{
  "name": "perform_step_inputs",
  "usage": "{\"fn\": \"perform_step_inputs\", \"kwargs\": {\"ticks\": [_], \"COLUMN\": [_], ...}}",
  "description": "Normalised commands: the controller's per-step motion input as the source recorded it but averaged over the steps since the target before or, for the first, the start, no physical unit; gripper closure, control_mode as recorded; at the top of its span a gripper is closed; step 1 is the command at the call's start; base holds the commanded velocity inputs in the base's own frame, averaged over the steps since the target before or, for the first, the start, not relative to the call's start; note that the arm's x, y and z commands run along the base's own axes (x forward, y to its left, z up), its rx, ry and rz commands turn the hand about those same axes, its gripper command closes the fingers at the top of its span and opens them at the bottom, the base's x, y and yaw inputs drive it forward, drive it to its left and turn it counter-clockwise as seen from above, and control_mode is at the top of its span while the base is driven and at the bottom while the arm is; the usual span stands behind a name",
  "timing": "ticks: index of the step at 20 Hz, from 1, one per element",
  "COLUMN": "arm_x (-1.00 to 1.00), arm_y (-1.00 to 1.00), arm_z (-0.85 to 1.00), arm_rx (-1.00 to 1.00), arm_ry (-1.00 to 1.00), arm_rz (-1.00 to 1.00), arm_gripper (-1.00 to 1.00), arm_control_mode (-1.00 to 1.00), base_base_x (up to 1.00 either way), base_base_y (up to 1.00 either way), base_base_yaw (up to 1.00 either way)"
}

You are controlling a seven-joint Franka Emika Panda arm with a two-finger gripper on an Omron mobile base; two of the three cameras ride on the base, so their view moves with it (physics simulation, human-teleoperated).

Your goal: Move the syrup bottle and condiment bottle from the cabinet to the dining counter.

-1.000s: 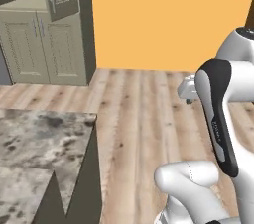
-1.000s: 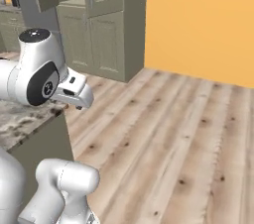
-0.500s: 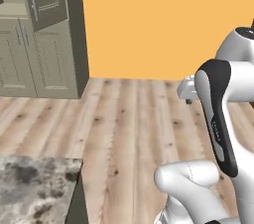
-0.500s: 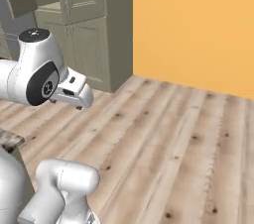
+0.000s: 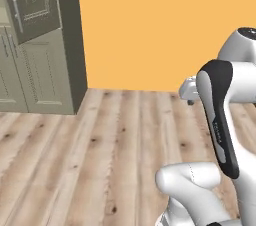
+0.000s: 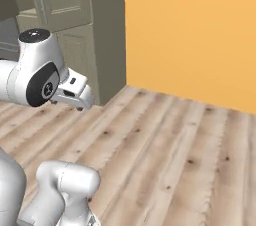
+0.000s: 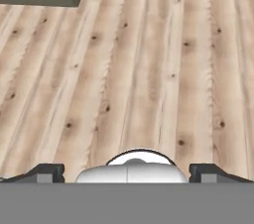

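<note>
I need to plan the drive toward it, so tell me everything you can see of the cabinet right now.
The cabinet is tall, beige-olive, with panelled doors and a plain flat side; it looks like painted wood. It stands upright on the wood floor, against the orange wall. A long silver bar handle runs down an upper door, which appears swung outward; the lower doors look shut. In the right base view open shelving shows beside that door. Its contents cannot be made out. The grey fridge stands right against its left side.
</note>
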Motion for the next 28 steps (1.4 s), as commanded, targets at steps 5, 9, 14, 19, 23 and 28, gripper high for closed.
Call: {"fn": "perform_step_inputs", "kwargs": {"ticks": [5,9,14,19,23,28], "arm_x": [0.00,0.00,0.00,0.00,0.00,0.00], "arm_y": [0.00,0.00,0.00,0.00,0.00,0.00], "arm_z": [0.00,0.00,0.00,0.00,0.00,0.00], "arm_rx": [0.00,0.00,0.00,0.00,0.00,0.00], "arm_ry": [0.00,0.00,0.00,0.00,0.00,0.00], "arm_rz": [0.00,0.00,0.00,0.00,0.00,0.00], "arm_gripper": [-1.00,-1.00,-1.00,-1.00,-1.00,-1.00], "arm_control_mode": [1.00,1.00,1.00,1.00,1.00,1.00], "base_base_x": [0.77,0.63,0.67,0.83,1.00,1.00], "base_base_y": [-0.01,0.00,0.00,0.00,-0.10,-0.57], "base_base_yaw": [0.65,0.81,0.81,0.76,0.60,0.39]}}
